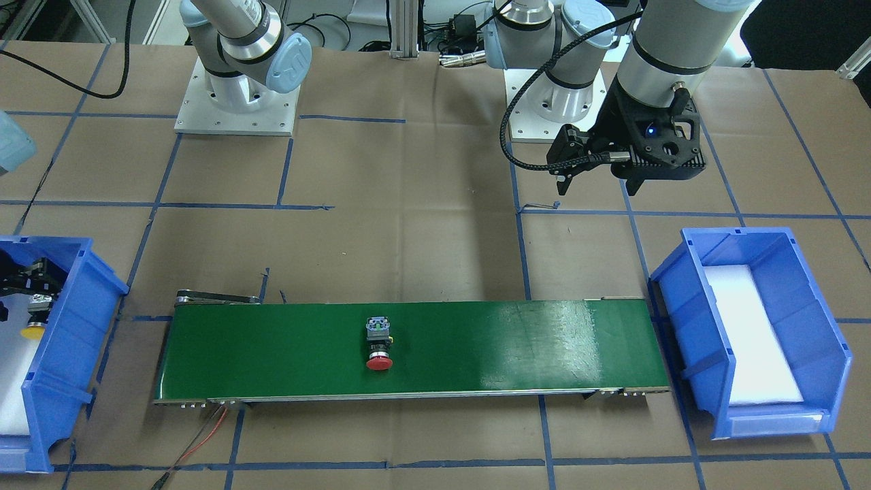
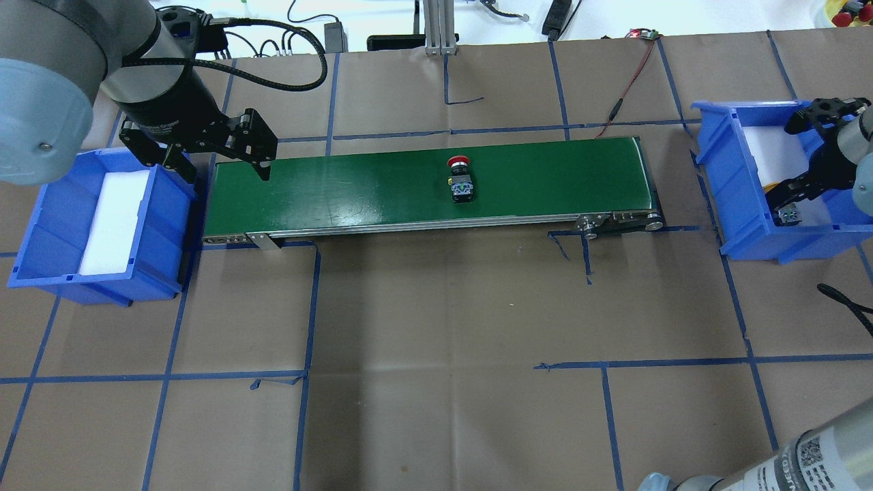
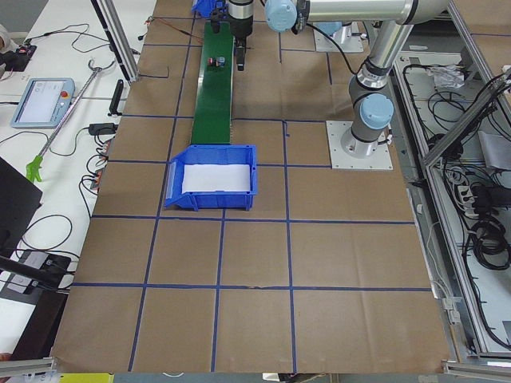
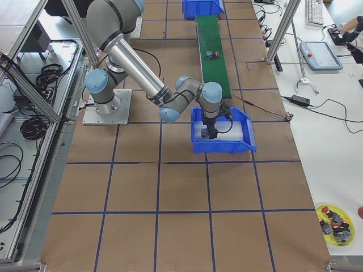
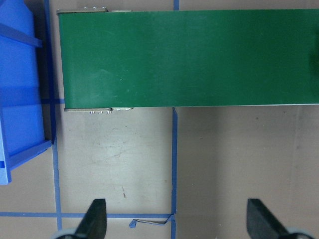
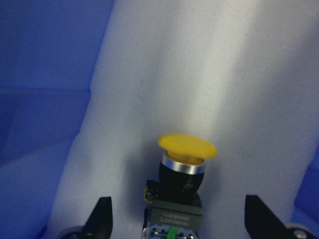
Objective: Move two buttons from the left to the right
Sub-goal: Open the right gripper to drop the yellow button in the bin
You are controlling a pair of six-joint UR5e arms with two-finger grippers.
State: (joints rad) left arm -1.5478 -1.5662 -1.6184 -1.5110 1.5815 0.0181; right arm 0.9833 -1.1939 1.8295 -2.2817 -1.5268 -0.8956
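Inside right-hand bin [image 2: 771, 240], yellow button [image 6: 187, 164] flanked by released right tool [image 6: 177, 209]; red button [image 2: 458, 164] on belt [image 2: 341, 191]; left tool [image 5: 175, 201] released, hovering.

Robotics lab: taped table [image 1: 422, 224], aluminium framing [image 4: 282, 31], teach pendant [image 4: 319, 55], cables [image 3: 485, 238].

the green belt [image 2: 327, 194] has open surface on both sides of the red button [image 2: 460, 179], which sits a bit right of the middle. the left gripper [image 2: 225, 170] hangs spread wide above where the left bin [image 2: 41, 232] meets the belt's end. the right gripper [image 6: 177, 199] is down inside the right bin [image 2: 730, 198] with blue walls close by, and the yellow button [image 6: 187, 147] sits between its fingers, untouched.
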